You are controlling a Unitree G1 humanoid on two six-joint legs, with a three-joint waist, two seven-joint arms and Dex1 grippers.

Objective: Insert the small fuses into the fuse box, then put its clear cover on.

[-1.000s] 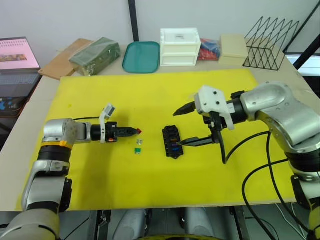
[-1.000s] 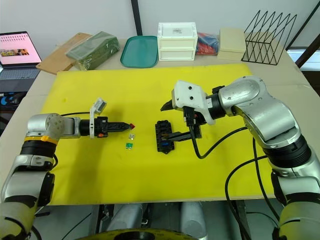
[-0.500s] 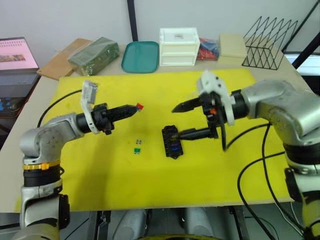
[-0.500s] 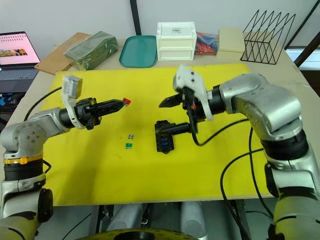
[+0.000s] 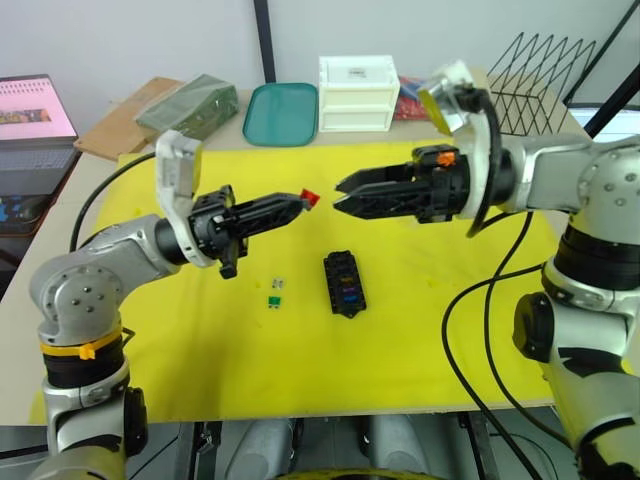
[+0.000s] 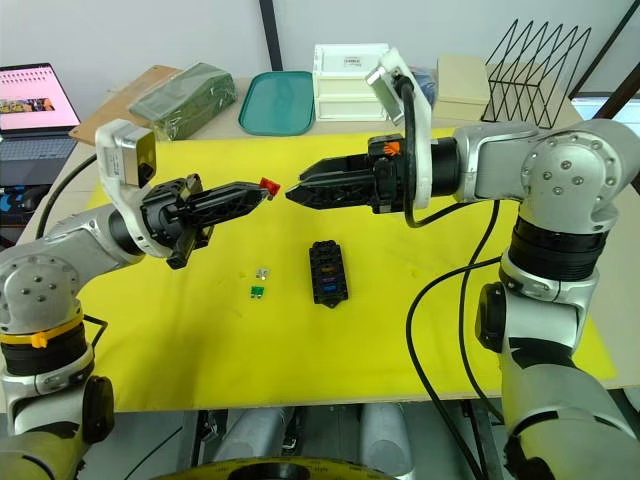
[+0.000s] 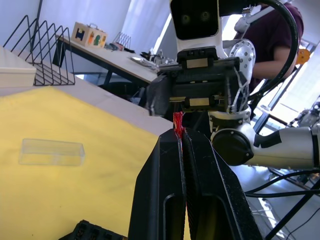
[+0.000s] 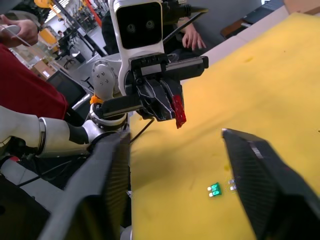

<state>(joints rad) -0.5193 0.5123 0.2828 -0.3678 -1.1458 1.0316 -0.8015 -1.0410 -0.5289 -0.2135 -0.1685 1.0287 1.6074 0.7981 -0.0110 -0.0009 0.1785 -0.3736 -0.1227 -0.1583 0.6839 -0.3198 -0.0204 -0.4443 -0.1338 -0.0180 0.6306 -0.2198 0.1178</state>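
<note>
Matt yellow mat (image 5: 420, 330), transparent plastic cover (image 7: 51, 152)

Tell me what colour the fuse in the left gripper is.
Red. The fuse pinched in the left gripper shows best in the right wrist view.

- A box (image 7: 89, 34) on the far table in the left wrist view bears a large letter "H"; the coloured figures beside it cannot be made out.
- The white drawer box (image 6: 350, 62) carries a label, too small to read.

Both arms raised, tips facing; left gripper (image 5: 303, 199) clamped, right gripper (image 5: 340, 191) spread.
</note>
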